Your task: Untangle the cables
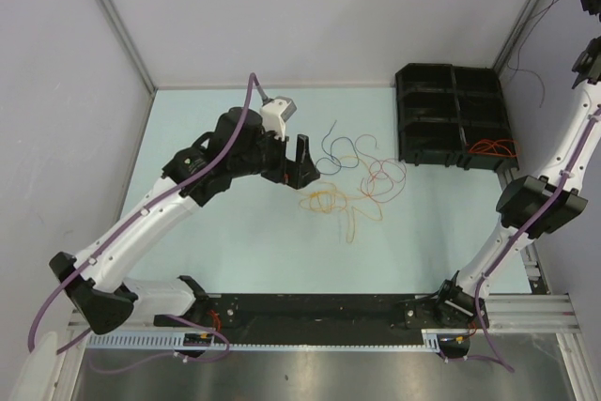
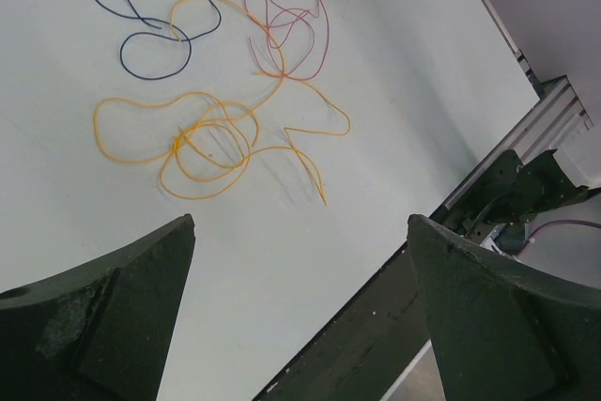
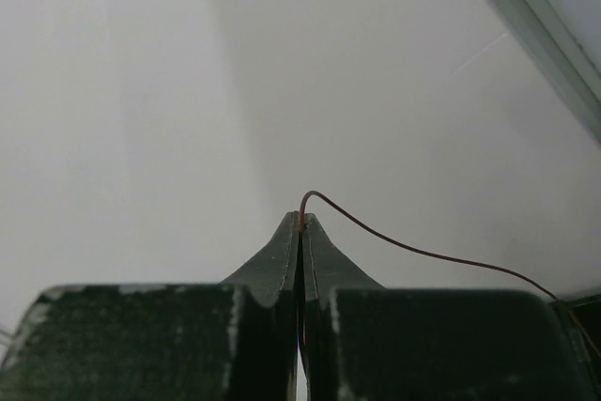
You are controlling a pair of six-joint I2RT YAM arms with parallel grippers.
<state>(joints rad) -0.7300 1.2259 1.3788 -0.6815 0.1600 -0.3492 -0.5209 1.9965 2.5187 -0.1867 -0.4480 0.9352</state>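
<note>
The pale table (image 1: 244,241) is carrying everything. The left arm (image 1: 141,223) is arching over it, and its left gripper (image 1: 299,164) is hanging just beside the cables (image 1: 352,176) with its jaws spread wide and nothing between them. The right arm (image 1: 526,223) is standing tall along the right edge, near the black compartment tray (image 1: 451,91), where an orange cable (image 1: 490,147) is lying in a near compartment. The cables are lying in a loose tangle mid-table: yellow loops (image 2: 180,143), a dark blue cable (image 2: 155,77) and a pink-red cable (image 2: 277,39). The right gripper (image 3: 302,223) is pinching a thin reddish wire (image 3: 413,249), its jaws pressed together.
</note>
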